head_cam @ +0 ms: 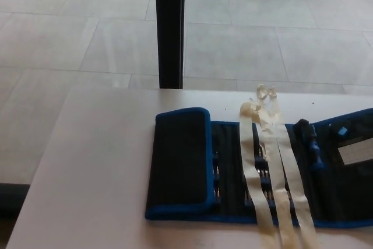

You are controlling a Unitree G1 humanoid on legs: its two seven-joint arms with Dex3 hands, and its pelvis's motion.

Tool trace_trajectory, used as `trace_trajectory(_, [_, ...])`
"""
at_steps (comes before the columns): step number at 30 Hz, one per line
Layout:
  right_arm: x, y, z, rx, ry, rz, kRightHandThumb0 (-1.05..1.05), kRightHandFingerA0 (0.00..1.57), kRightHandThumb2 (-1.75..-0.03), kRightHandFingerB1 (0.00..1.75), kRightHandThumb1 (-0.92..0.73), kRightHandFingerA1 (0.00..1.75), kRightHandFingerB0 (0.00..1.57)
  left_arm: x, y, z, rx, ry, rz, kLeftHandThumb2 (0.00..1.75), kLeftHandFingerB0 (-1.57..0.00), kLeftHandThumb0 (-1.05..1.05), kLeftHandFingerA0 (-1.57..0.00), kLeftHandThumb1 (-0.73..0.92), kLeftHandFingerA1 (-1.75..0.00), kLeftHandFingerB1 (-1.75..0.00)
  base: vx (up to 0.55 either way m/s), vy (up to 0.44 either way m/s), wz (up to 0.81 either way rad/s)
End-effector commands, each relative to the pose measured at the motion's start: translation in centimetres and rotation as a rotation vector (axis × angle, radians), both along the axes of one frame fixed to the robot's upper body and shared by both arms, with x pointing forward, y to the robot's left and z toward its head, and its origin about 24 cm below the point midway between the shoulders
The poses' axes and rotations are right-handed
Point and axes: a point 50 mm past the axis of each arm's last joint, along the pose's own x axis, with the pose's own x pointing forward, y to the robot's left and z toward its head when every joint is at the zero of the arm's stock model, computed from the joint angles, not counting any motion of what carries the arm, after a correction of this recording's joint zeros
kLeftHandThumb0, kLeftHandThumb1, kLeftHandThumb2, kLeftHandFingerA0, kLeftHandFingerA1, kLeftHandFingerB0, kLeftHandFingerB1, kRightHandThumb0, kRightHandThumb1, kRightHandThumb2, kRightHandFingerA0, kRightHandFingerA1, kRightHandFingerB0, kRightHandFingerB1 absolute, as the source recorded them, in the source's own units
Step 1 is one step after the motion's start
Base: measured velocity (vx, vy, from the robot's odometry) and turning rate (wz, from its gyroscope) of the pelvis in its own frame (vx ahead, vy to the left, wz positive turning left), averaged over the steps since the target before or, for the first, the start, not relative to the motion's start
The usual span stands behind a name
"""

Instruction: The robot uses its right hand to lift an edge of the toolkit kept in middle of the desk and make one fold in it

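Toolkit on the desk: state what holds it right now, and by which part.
Nothing holds it. The toolkit lies on the desk with its left flap folded over; neither robot hand is in view.

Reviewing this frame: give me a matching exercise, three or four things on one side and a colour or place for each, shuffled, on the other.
Things:
1. folded flap of the toolkit
2. straps
3. post
4. label

Descriptions:
A. cream, lying across the open kit
B. black, upright behind the desk
C. pale rectangle at the kit's right end
D. black with blue trim, at the kit's left end

Pairs: 1-D, 2-A, 3-B, 4-C
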Motion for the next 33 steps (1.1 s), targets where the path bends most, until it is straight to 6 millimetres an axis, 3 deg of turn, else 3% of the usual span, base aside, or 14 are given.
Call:
trace_trajectory(1, [-1.3,1.1,-1.9,0.074,0.224,0.140,-0.60,0.27,-0.65,0.45,-0.90,0.47,0.19,-0.2,0.9,0.8,0.035,0.010,0.011,0.62,-0.68,-0.66,-0.71,0.74,-0.93,-0.61,0.00,0.000,0.00])
trace_trajectory(7, [-0.9,2.3,-1.7,0.112,0.228,0.195,-0.60,0.26,-0.66,0.43,-0.89,0.47,0.17,-0.2,1.0,1.0,0.043,0.008,0.007,0.62,-0.70,-0.66,-0.74,0.74,-0.94,-0.64,0.00,0.000,0.00])
trace_trajectory(8, [-0.7,3.0,-1.6,0.108,0.227,0.222,-0.60,0.27,-0.65,0.43,-0.88,0.47,0.19,-0.1,1.0,1.0,0.039,0.007,0.007,1.05,-0.69,-0.61,-0.76,0.61,-0.89,-0.74,0.00,0.000,0.00])
trace_trajectory(9, [-0.4,3.5,-1.4,0.122,0.217,0.254,-0.64,0.16,-0.94,0.49,-0.71,0.52,0.11,-0.1,1.0,1.0,0.034,-0.005,0.011,0.62,-0.70,-0.66,-0.73,0.75,-0.90,-0.64,0.00,0.000,0.00])
trace_trajectory(12, [-0.1,4.3,-1.0,0.147,0.213,0.282,-0.64,0.17,-0.94,0.50,-0.71,0.53,0.11,0.0,1.0,1.0,0.036,0.004,0.004,0.63,-0.72,-0.67,-0.75,0.77,-0.93,-0.67,0.00,0.000,0.00])
trace_trajectory(13, [0.1,4.6,-0.9,0.150,0.212,0.287,-0.61,0.24,-0.65,0.44,-0.88,0.48,0.18,0.1,1.0,1.0,0.041,0.015,0.004,0.63,-0.73,-0.68,-0.75,0.77,-0.92,-0.67,0.00,0.000,0.00])
trace_trajectory(17, [0.5,5.8,-0.3,0.178,0.176,0.310,-0.60,0.22,-0.66,0.43,-0.90,0.48,0.16,0.1,1.1,1.2,0.048,-0.002,0.016,0.63,-0.72,-0.66,-0.75,0.77,-1.05,-0.67,0.00,0.000,0.00])
trace_trajectory(19, [0.7,6.1,0.3,0.176,0.133,0.299,-0.58,0.23,-0.66,0.45,-0.89,0.49,0.18,0.1,1.2,1.2,0.050,0.016,0.000,0.63,-0.70,-0.66,-0.72,0.78,-0.89,-0.62,0.00,0.000,0.00])
trace_trajectory(25, [1.0,7.2,2.2,0.176,-0.006,0.276,-0.53,0.29,-0.65,0.42,-0.87,0.46,0.22,-0.3,1.2,1.1,0.035,0.005,0.009,0.63,-0.66,-0.66,-0.69,0.78,-0.78,-0.62,0.00,0.000,0.00])
trace_trajectory(28, [0.9,8.2,3.6,0.062,-0.118,0.299,-0.56,0.34,-0.63,0.41,-0.84,0.46,0.26,-0.3,1.1,1.1,0.043,0.001,0.012,0.63,-0.69,-0.67,-0.72,0.77,-0.88,-0.64,0.00,0.000,0.00])
trace_trajectory(29, [0.8,8.5,4.0,0.016,-0.145,0.308,-0.53,0.33,-1.02,0.51,-0.63,0.59,0.16,-0.2,1.1,1.1,0.047,-0.005,0.005,0.63,-0.70,-0.66,-0.69,0.78,-0.86,-0.66,0.00,0.000,0.00])
trace_trajectory(30, [0.7,8.6,4.0,0.015,-0.145,0.307,-0.53,0.33,-1.02,0.51,-0.63,0.59,0.16,-0.2,1.1,1.1,0.047,-0.004,0.004,0.63,-0.70,-0.66,-0.69,0.78,-0.86,-0.66,0.00,0.000,0.00])
trace_trajectory(31, [0.7,8.8,4.2,-0.013,-0.162,0.328,-0.56,0.34,-0.64,0.42,-0.86,0.46,0.26,-0.2,1.2,1.1,0.045,-0.002,0.003,0.64,-0.70,-0.66,-0.67,0.78,-0.82,-0.65,0.00,0.000,0.00])
trace_trajectory(33, [0.5,9.9,5.0,-0.119,-0.239,0.383,-0.57,0.35,-0.64,0.43,-0.85,0.48,0.28,-0.2,1.2,1.1,0.055,0.018,-0.004,0.63,-0.70,-0.66,-0.65,0.78,-0.85,-0.66,0.00,0.000,0.00])
